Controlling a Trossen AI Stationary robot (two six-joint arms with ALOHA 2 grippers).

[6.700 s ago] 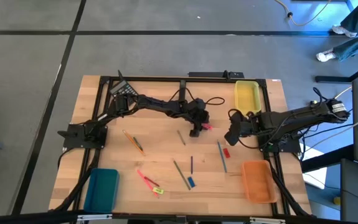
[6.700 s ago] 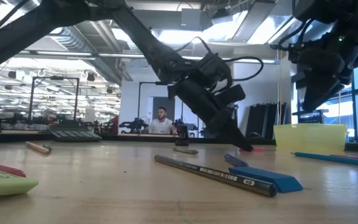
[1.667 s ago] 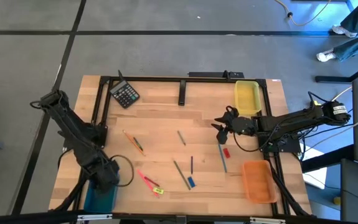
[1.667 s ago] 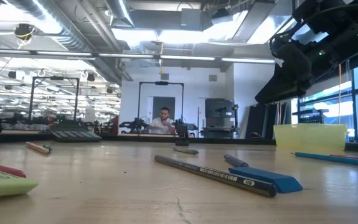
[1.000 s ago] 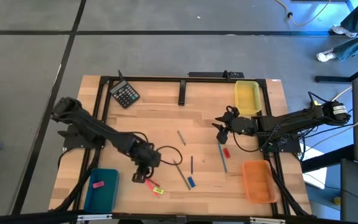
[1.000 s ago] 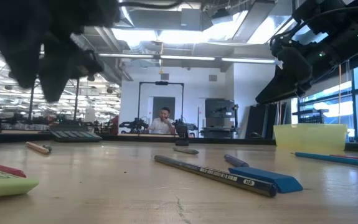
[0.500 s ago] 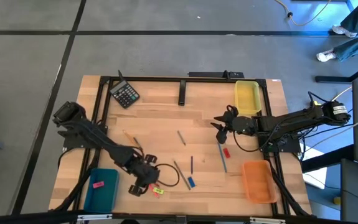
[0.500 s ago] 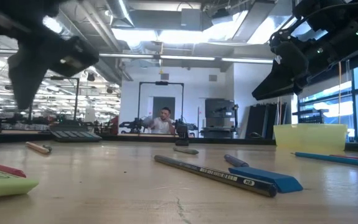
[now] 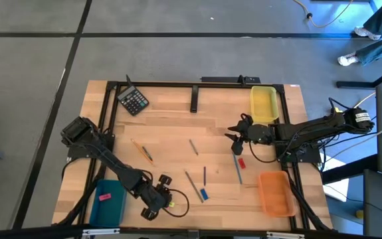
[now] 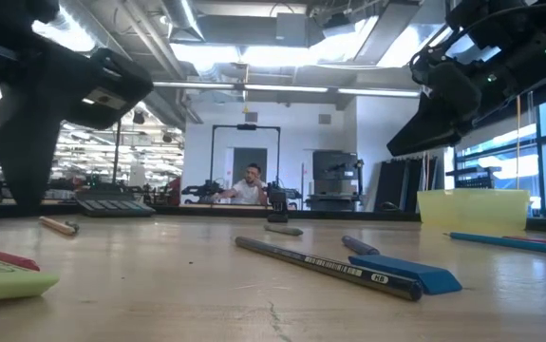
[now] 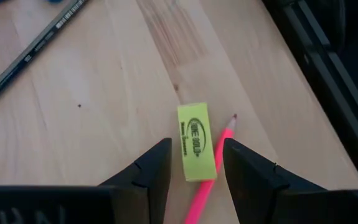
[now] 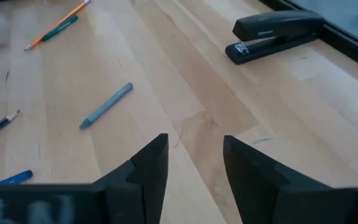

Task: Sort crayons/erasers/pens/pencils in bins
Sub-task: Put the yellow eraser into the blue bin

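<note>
Near the front edge of the counter (image 9: 171, 126): the left gripper (image 9: 156, 197) hangs low over a yellow-green eraser (image 11: 193, 140), its fingers open and holding nothing
Yellow-green eraser: it lies flat on the wood, between the two open fingers in the left wrist view, with black print on top
Pink pencil (image 11: 211, 165): it lies touching the long side of the yellow-green eraser, its tip pointing away from the gripper
Right gripper (image 9: 234, 136): it waits above the wood near the yellow bin (image 9: 264, 104), fingers apart and holding nothing
Teal bin (image 9: 108, 202): it sits at the front left corner, and a small pink piece lies inside it
Orange bin (image 9: 276, 193): it sits at the front right corner
Red eraser (image 9: 241, 162): it lies on the wood just beside a long blue pen (image 9: 236, 166), between the right gripper and the orange bin
Blue eraser (image 9: 203, 194): it lies near the front middle, next to a grey pencil (image 9: 192, 186)
Orange pencil and green crayon (image 9: 142, 151): they lie together on the left part of the counter
Calculator (image 9: 133, 101): it sits at the back left corner
Stapler (image 12: 276, 33): black, it lies at the back edge
</note>
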